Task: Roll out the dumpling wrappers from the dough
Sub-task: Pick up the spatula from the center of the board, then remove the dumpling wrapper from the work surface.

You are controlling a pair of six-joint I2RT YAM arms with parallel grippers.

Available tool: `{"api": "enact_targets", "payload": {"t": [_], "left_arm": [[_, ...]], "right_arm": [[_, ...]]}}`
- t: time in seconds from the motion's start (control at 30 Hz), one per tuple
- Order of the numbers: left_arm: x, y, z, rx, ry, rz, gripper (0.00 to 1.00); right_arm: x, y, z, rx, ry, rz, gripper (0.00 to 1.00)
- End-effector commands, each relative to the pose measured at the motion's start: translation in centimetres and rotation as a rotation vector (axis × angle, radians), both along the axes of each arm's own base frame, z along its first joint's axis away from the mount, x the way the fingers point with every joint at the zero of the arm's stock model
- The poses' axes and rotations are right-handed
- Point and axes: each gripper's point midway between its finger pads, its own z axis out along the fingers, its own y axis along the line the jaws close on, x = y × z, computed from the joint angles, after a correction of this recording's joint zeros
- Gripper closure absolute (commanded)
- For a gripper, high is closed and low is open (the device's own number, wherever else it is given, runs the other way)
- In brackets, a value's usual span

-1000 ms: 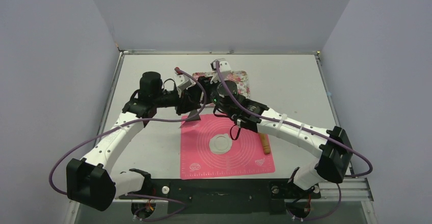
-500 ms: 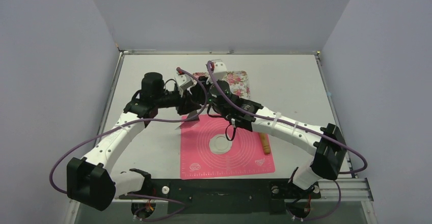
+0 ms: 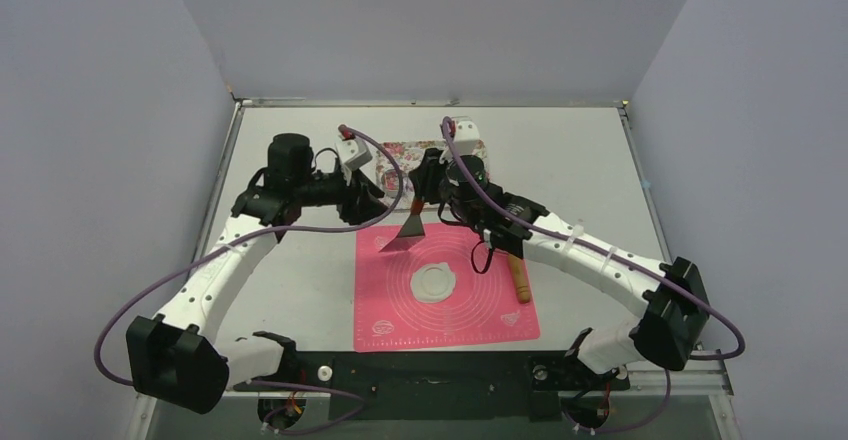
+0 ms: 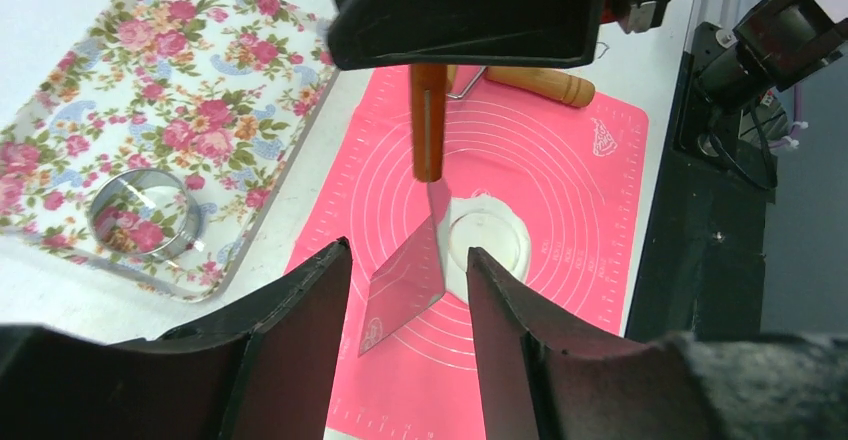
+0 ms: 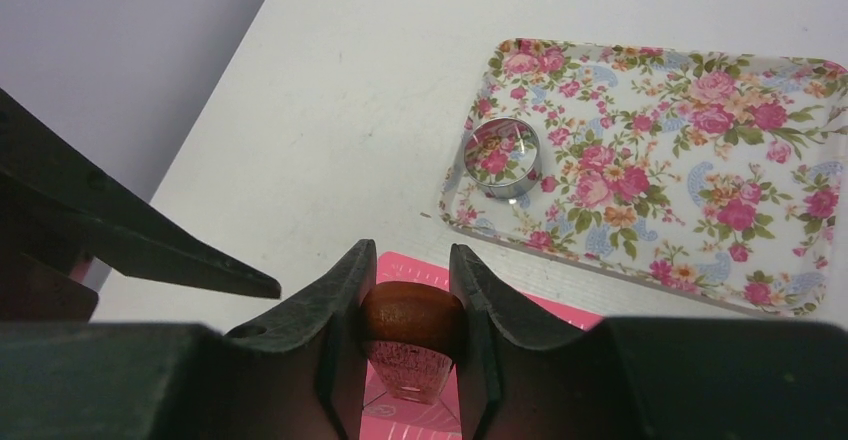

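Observation:
The dough (image 3: 434,283) lies flat and white in the middle of the pink mat (image 3: 480,312), with a round wrapper-sized circle pressed into it (image 4: 487,243). My right gripper (image 5: 412,250) is shut on the brown wooden handle of a metal scraper (image 5: 410,322). The scraper blade (image 3: 398,239) hangs tilted over the mat's far left corner, just left of the dough. My left gripper (image 4: 408,252) is open and empty, left of the scraper, with the blade (image 4: 405,285) showing between its fingers but apart from them.
A floral tray (image 5: 690,140) sits behind the mat with the metal ring cutter (image 5: 503,157) standing on its left end. A wooden rolling pin (image 3: 519,280) lies along the mat's right edge. The two wrists stand close together above the mat's far edge.
My left gripper has opened, let go of the scraper and drawn back left. My right gripper has shut on the handle and carried the scraper right, over the mat.

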Motion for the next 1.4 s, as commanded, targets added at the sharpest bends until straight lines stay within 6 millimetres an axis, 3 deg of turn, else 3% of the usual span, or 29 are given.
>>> {"api": "enact_targets", "payload": {"t": [0.0, 0.1, 0.23, 0.27, 0.43, 0.6, 0.77, 0.97, 1.23, 1.37], "left_arm": [[0.5, 1.6, 3.4, 0.002, -0.029, 0.056, 0.55], [2.9, 5.0, 1.5, 0.131, 0.021, 0.246, 0.53], [3.4, 8.5, -2.9, 0.312, 0.085, 0.330, 0.52], [3.2, 9.1, -4.3, 0.366, 0.102, 0.321, 0.51], [1.5, 9.4, -10.4, 0.520, 0.209, 0.236, 0.51], [0.5, 8.2, -13.8, 0.597, 0.232, 0.163, 0.51], [0.1, 7.9, -15.4, 0.644, 0.250, 0.141, 0.51], [0.0, 7.7, -15.7, 0.638, 0.255, 0.133, 0.50], [-0.1, 7.4, -15.3, 0.631, 0.244, 0.123, 0.50], [-0.1, 7.4, -15.4, 0.633, 0.245, 0.121, 0.50]], "right_arm": [[-1.0, -1.2, 5.0, 0.089, -0.077, 0.039, 1.00], [-1.8, -1.7, 7.2, 0.115, -0.100, 0.067, 1.00], [-3.0, -2.7, 8.5, 0.124, -0.110, 0.103, 1.00], [-3.4, -2.9, 8.0, 0.111, -0.096, 0.121, 1.00], [-4.2, -4.8, 6.1, 0.050, -0.045, 0.151, 1.00], [-3.2, -5.8, 3.0, 0.044, 0.042, 0.153, 1.00], [-2.2, -6.8, 1.5, 0.036, 0.075, 0.129, 1.00], [-1.2, -8.3, 0.8, 0.050, 0.097, 0.095, 1.00], [-1.8, -8.4, 5.2, 0.138, 0.022, 0.104, 1.00], [-2.0, -8.1, 6.2, 0.171, 0.009, 0.119, 1.00]]}}
